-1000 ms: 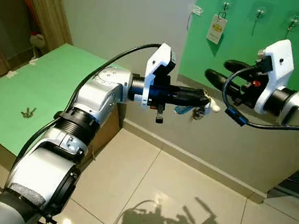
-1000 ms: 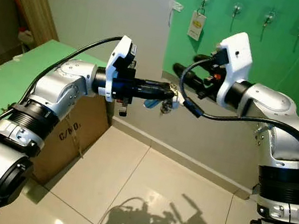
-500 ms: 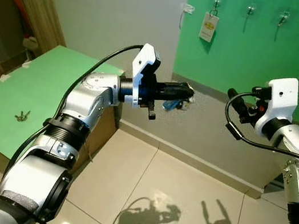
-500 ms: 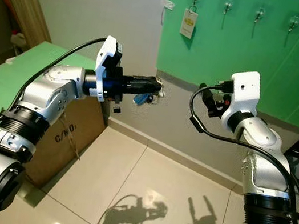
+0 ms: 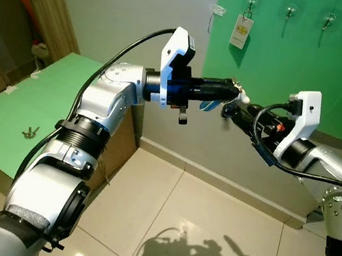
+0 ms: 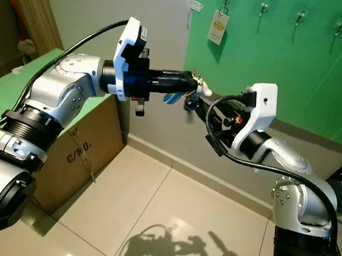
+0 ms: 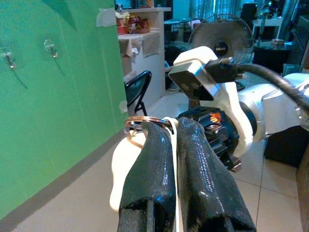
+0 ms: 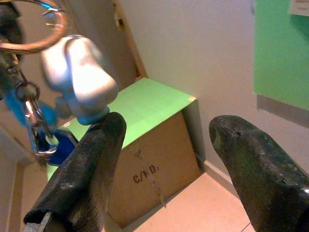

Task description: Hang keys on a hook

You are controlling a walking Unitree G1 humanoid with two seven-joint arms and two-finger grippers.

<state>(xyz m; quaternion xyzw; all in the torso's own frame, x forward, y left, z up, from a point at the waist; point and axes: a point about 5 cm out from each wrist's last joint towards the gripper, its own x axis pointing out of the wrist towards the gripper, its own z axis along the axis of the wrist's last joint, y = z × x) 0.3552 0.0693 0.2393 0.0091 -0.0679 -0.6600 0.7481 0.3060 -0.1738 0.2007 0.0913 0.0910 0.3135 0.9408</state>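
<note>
My left gripper (image 5: 229,89) is shut on a bunch of keys (image 5: 211,104) and holds it out at chest height before the wall. The bunch has a metal ring (image 7: 145,120), a white charm (image 8: 79,79) and a blue tag (image 8: 54,145) that hang from the fingertips. My right gripper (image 5: 235,107) reaches in from the right, open, its tips right beside the charm and ring. In the right wrist view its two fingers (image 8: 91,159) stand wide apart just under the charm. Several hooks (image 5: 290,10) sit high on the green wall panel (image 5: 339,78).
A paper tag (image 5: 241,32) hangs from the leftmost hook (image 5: 251,3). A green-topped table (image 5: 23,102) stands at the left with another small set of keys (image 5: 30,132) on it and a cardboard box (image 6: 87,153) beneath. The floor is tiled.
Half a second ago my right gripper hung off to the right; it has swung back in to the keys. My left gripper has risen a little with the keys. The camera has shifted slightly.
</note>
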